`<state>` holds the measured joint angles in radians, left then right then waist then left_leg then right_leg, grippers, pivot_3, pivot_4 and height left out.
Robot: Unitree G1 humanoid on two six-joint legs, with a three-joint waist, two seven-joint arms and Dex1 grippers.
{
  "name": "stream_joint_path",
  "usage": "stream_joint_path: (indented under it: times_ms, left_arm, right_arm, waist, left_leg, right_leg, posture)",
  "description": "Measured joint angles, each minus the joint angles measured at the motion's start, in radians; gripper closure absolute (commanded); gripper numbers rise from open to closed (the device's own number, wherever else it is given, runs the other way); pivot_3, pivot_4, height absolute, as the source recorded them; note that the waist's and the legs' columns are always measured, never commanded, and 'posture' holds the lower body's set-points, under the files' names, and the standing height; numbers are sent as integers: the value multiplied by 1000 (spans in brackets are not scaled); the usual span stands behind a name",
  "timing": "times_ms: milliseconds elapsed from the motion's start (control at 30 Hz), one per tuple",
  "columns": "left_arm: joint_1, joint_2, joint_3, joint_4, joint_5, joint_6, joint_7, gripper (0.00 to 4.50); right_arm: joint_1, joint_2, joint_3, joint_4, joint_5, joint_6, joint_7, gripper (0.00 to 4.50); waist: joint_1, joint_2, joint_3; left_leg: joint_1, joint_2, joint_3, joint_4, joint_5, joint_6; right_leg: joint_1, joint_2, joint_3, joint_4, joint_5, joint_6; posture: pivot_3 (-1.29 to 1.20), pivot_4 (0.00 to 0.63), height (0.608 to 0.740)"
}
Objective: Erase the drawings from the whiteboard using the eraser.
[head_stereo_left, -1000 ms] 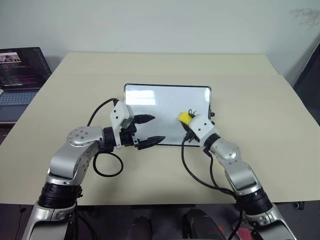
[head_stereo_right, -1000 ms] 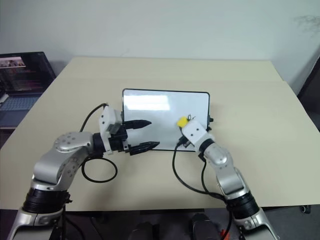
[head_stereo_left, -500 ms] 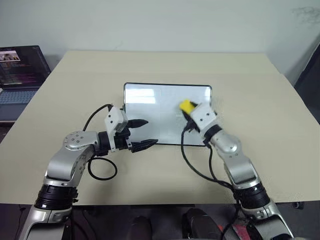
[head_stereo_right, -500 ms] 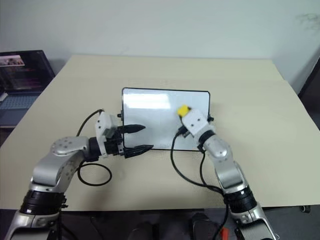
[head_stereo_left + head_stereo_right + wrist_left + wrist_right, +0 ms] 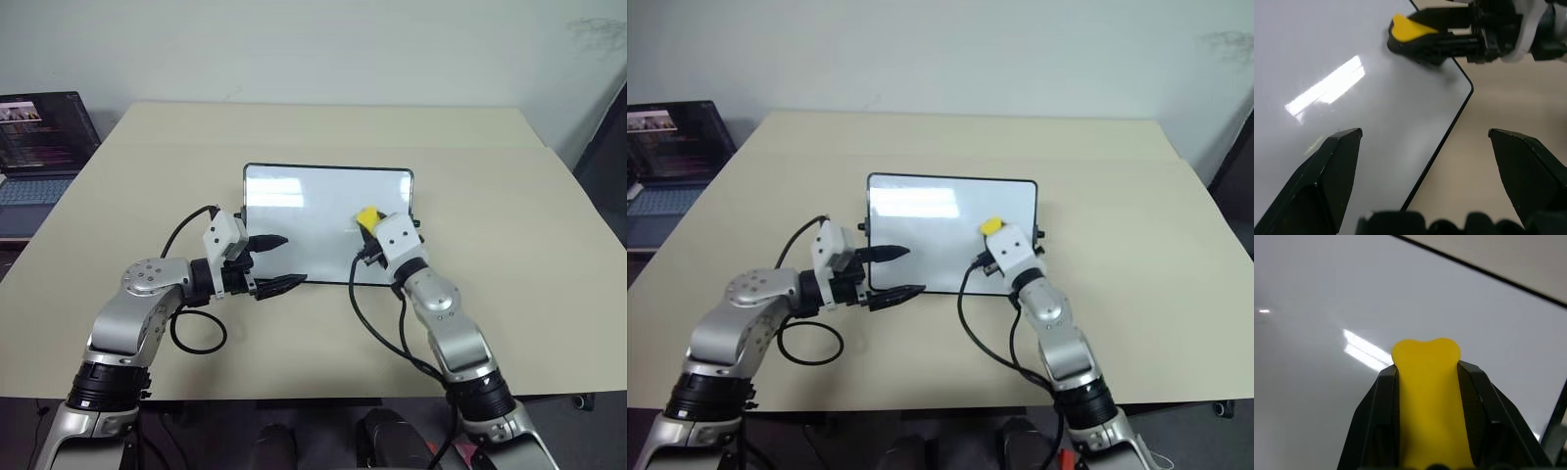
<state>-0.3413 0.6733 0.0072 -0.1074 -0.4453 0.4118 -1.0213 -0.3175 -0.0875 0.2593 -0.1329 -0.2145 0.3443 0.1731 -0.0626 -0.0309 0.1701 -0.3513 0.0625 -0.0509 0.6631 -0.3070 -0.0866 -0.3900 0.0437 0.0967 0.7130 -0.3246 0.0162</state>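
Board: whiteboard (image 5: 313,220) flat at table (image 5: 490,196) centre; surface reads clean in all views, no drawings made out.
Eraser: yellow eraser (image 5: 367,216) over the board's 3 o'clock side, near the right edge.
Right gripper: right gripper (image 5: 370,223) clamped on the eraser, fingers pinching its sides.
Left gripper: left gripper (image 5: 279,262) at the board's 7 o'clock corner, fingers spread wide, nothing between them; one finger over the white, the other at the near frame.
Step in hand: wiping the right part of the board, by the look of it.
Doing it well: keep the dark underside flat and pressed; sweep in overlapping strokes toward 9 o'clock; steady the near frame with the left so the board does not slide; watch the eraser does not catch the right frame.
Right wrist view: eraser (image 5: 1427,391) bulging between the fingers, a firm squeeze not readable from the head views; board below it unmarked.
Left wrist view: eraser (image 5: 1410,30) side-on, dark base low to the glossy surface beside the rounded corner; actual contact not sure.
Head views: overall layout, plus a laptop (image 5: 39,147) at 9 o'clock off the table.
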Motion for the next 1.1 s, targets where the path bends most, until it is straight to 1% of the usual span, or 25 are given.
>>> stream_joint_path:
  times_ms: [67,300,367,400,467,567,667,767,900,1000,1100]
  left_arm:
    - [-5,0,0,-2,-2,2,2,0]
    - [-10,1,0,-4,-4,17,3,0]
    - [-10,1,0,-4,-5,18,3,0]
    - [-11,1,0,-4,-5,19,3,0]
    - [-12,1,0,-5,-5,19,3,0]
    - [-14,1,-2,-6,-7,22,3,0]
    - [-18,1,-2,-6,-7,23,1,0]
    - [-29,0,-4,-6,-7,24,-3,0]
    - [-29,0,-4,-6,-7,27,-10,0]
    - [-29,0,-4,-6,-7,35,-13,0]
    - [-29,0,-4,-7,-7,37,-13,0]
  right_arm:
    - [19,17,0,0,3,28,1,3199]
    - [20,17,13,-55,22,139,49,3199]
    - [4,9,18,-80,21,152,60,3199]
    - [-13,2,17,-88,19,153,62,3199]
    - [-40,-9,11,-96,11,153,56,3199]
    - [-105,-22,-32,-95,-1,140,17,3199]
    - [-151,-35,-78,-67,-2,104,-19,3199]
    - [-170,-34,-82,-34,-2,75,-46,3199]
    - [-147,-31,-77,-34,-5,87,-52,3199]
    - [-98,-24,-57,-57,-4,109,-42,3199]
    - [-44,-27,-29,-78,-4,127,-26,3200]
  waist:
    - [-3,-1,-1]
    - [-8,-6,-6]
    - [-11,-8,-3]
    - [-12,-4,1]
    - [-12,0,4]
    - [-11,0,5]
    - [-7,0,5]
    - [-4,0,5]
    - [0,0,4]
    - [2,-1,4]
    - [0,-3,2]
  left_leg:
    - [7,0,0,0,0,0]
    - [6,0,0,0,3,-4]
    - [4,0,0,0,3,-5]
    - [2,0,0,0,3,-5]
    - [-2,0,0,-1,3,-5]
    - [-17,1,-1,-1,4,-6]
    - [-20,1,-1,-3,4,-8]
    - [-24,1,-1,-3,3,-7]
    - [-23,0,-1,-2,1,-3]
    - [-14,-1,0,-1,1,-3]
    - [-12,0,0,-1,1,-3]
  right_leg:
    - [6,0,1,0,0,1]
    - [5,1,2,0,1,2]
    - [3,1,2,0,2,3]
    - [1,1,2,0,2,3]
    - [-2,1,1,-1,1,2]
    - [-18,2,1,0,4,-4]
    - [-19,1,0,-3,3,-4]
    - [-22,-2,-1,-6,3,-4]
    - [-20,-4,-1,-4,3,-4]
    - [-13,-3,-1,-3,3,-4]
    - [-12,0,0,-2,3,-3]
  posture:
    - [0,150,740]
    - [0,150,740]
    - [0,150,740]
    - [0,150,740]
    - [0,150,740]
    - [0,150,740]
    - [0,150,740]
    - [0,150,740]
    - [0,150,740]
    - [0,150,740]
    - [0,150,740]
